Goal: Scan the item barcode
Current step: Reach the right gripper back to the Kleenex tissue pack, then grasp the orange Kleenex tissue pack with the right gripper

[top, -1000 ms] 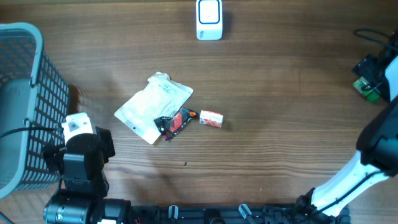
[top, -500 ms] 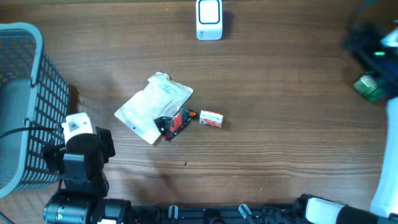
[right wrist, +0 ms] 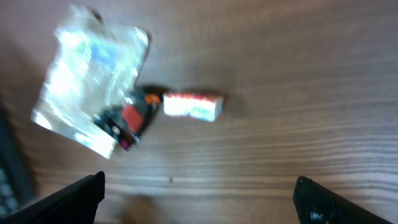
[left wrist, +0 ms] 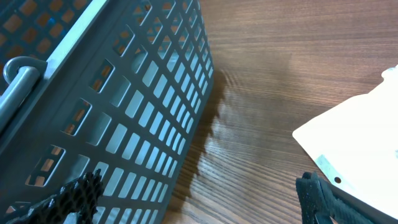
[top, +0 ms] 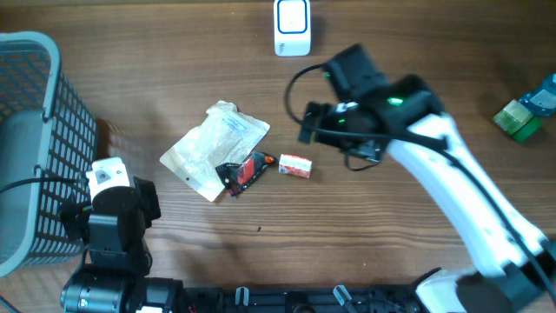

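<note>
Three items lie together on the table (top: 174, 61) in the overhead view: a white pouch (top: 217, 148), a black-and-red packet (top: 243, 171) touching it, and a small box (top: 295, 166) just beside. The scanner (top: 292, 28) stands well apart. Your left wrist view shows the left gripper (left wrist: 199, 199) spread wide and empty, between basket (left wrist: 124, 93) and pouch. Your right wrist view shows the right gripper (right wrist: 199, 199) gaping and empty above the items.

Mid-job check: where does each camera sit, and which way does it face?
Overhead: fixed above the brown wooden table, looking straight down; left arm and right arm show.
Left wrist: raised beside the grey plastic mesh basket, facing its wall; open left gripper frames the bottom.
Right wrist: raised, looking down on the small red-and-white box; open right gripper below.
Shared: the silvery foil pouch shows in all three.
</note>
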Controlling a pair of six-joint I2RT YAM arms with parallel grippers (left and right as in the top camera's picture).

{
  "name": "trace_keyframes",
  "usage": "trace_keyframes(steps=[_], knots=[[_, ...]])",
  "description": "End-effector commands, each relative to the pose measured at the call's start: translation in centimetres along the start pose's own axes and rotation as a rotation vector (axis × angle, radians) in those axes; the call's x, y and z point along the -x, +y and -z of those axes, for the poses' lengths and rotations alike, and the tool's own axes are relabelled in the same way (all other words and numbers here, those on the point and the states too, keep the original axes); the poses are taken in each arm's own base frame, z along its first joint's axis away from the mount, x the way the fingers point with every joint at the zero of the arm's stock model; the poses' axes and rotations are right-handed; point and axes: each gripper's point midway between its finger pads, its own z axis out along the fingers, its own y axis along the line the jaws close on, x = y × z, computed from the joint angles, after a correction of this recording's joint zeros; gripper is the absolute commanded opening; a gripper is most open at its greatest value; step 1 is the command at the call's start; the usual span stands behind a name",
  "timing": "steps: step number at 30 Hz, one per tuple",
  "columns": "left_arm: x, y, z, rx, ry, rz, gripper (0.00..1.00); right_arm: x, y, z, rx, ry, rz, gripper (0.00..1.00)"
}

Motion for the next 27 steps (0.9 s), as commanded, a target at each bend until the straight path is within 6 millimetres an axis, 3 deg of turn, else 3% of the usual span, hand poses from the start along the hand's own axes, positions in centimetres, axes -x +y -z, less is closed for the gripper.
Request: trace_keyframes(steps=[1, 4, 7, 14, 19, 27], knots=[[0.1, 0.3, 0.0, 0.015, -0.001, 0.006, 1.0, -2.4, 1.2, -4.7, -0.05, 0.165, 0.022, 1.0], [0.1, 0.3, 0.0, 0.015, -0.001, 0.006, 1.0, -3.6, 2.0, -8.5, -0.068, 0.274, 0.048, 1.0], [0.1, 0.3, 0.0, 0.015, -0.001, 0.006, 1.0, -3.5, 1.9, -10.6, -0.093, 0.298, 0.044, 1.0], [0.1, 0.3, 0.0, 0.015, -0.001, 0.006, 1.0, -1.9, 3.0, -11.8, -0.061, 0.231, 0.057, 1.0], [0.1, 0.3, 0.0, 0.015, -0.001, 0.006, 1.0, -1.7, 1.9, -14.6, -0.13, 0.24, 0.047, 1.0], [0.1, 0.3, 0.0, 0.015, -0.001, 0.006, 1.0, -1.4, 1.1, -16.1, -0.177, 0.238, 0.048, 1.0]])
